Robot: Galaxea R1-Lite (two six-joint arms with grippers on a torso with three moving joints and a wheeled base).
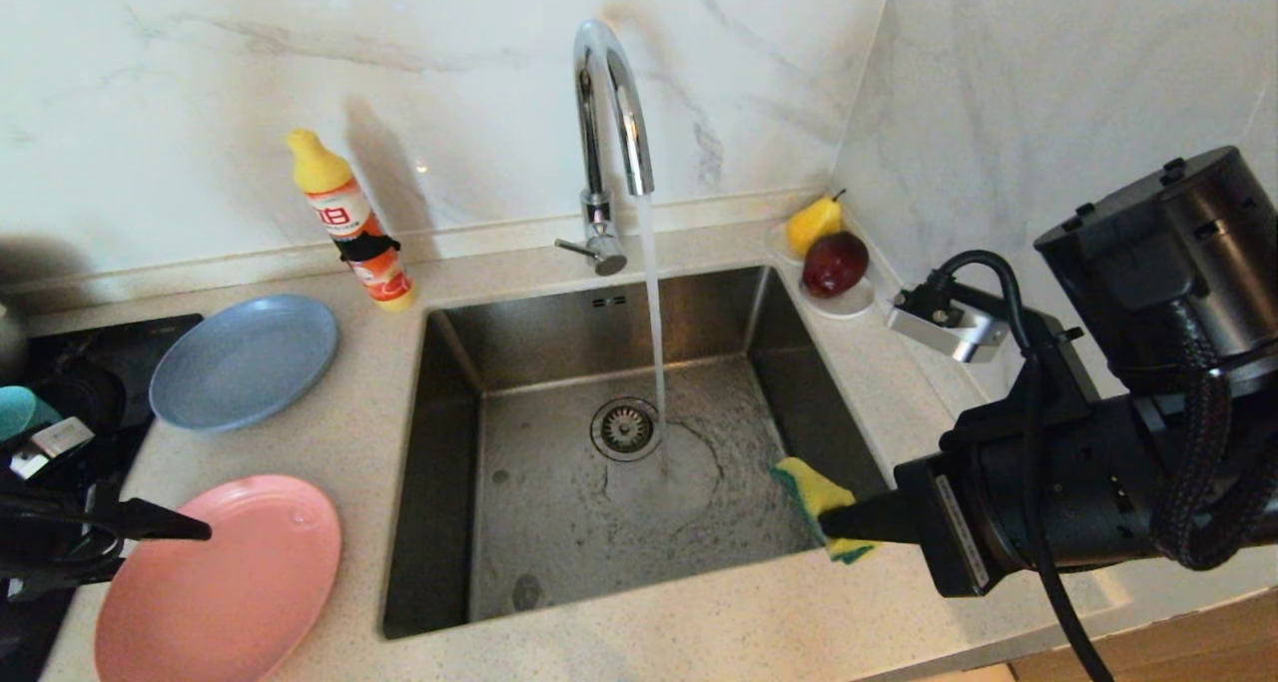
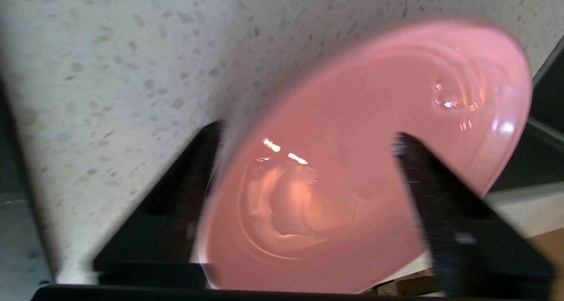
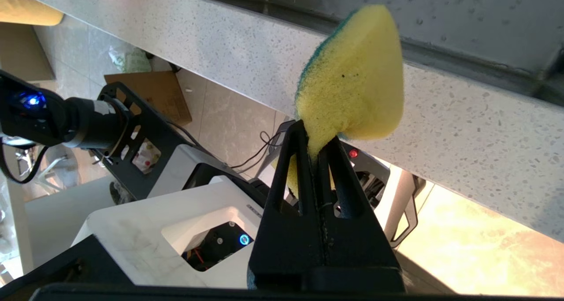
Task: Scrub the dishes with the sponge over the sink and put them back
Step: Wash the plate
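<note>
A salmon-pink plate lies on the counter left of the sink, with water drops on it. My left gripper reaches over its near-left rim and is open. In the left wrist view the pink plate fills the gap, lying just beside one finger and passing behind the other finger. A grey-blue plate rests farther back, and a teal bowl peeks in at the far left. My right gripper is shut on the yellow-green sponge, held over the sink's right front corner. The right wrist view shows the sponge pinched between the fingers.
Water runs from the chrome tap into the basin near the drain. A yellow and orange soap bottle stands behind the plates. A white saucer with a pear and a red fruit sits at the back right corner. A black hob lies far left.
</note>
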